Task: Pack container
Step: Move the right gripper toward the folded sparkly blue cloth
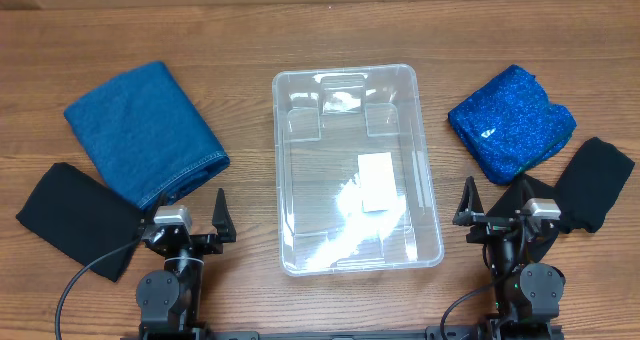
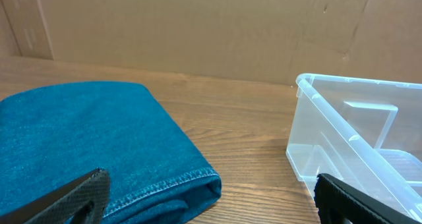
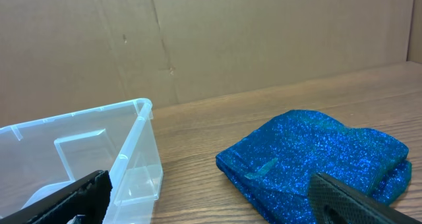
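The clear plastic container point(image 1: 425, 160) stands empty at the table's middle, a small white label point(image 1: 375, 180) on its bottom. It also shows in the left wrist view point(image 2: 330, 118) and the right wrist view point(image 3: 135, 145). Folded blue denim point(image 1: 145, 130) lies to its left, also in the left wrist view point(image 2: 86, 145). A sparkly blue cloth point(image 1: 510, 120) lies to its right, also in the right wrist view point(image 3: 316, 158). My left gripper point(image 1: 180, 220) is open and empty near the front edge. My right gripper point(image 1: 497, 212) is open and empty.
A black cloth point(image 1: 70, 215) lies at the front left, partly under the denim. Another black cloth point(image 1: 590, 180) lies at the far right beside the sparkly cloth. A cardboard wall point(image 2: 198, 26) stands behind the table.
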`<state>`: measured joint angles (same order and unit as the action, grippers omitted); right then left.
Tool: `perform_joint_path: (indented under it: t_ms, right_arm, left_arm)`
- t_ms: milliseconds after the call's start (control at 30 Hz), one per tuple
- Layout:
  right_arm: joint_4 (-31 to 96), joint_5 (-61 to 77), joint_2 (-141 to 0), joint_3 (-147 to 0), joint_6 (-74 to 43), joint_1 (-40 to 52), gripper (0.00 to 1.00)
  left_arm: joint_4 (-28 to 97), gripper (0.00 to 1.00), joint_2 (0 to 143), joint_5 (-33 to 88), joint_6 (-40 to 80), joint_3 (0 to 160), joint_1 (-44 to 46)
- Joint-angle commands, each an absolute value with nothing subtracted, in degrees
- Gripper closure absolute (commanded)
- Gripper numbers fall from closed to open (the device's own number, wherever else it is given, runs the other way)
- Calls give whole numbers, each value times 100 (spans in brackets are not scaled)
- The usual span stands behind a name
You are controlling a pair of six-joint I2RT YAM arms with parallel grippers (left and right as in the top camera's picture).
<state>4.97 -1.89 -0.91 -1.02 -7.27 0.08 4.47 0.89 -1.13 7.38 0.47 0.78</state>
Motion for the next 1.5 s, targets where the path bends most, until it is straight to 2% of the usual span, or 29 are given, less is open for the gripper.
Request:
perform_joint_path:
  t_ms: [0,1033,1200,1367,1467]
  right_arm:
    - [456,-231,-49,-49,-727,3,0]
    - [460,-224,-51,-49,-733,3,0]
    - [456,-189,-60,-51,-1382,-1,0]
    - [502,-794,-370,-410,-1378,-5,0]
    - [637,-794,-1149,-939,-1378,-5,0]
  left_arm:
    - [427,0,25,-150,773,30,132]
    - [425,0,25,-150,773,30,132]
    - [443,0,25,-60,1673,40,121]
    - [1433,0,32,252,1568,757,117]
    - [2244,0,316,71,1474,1693,117]
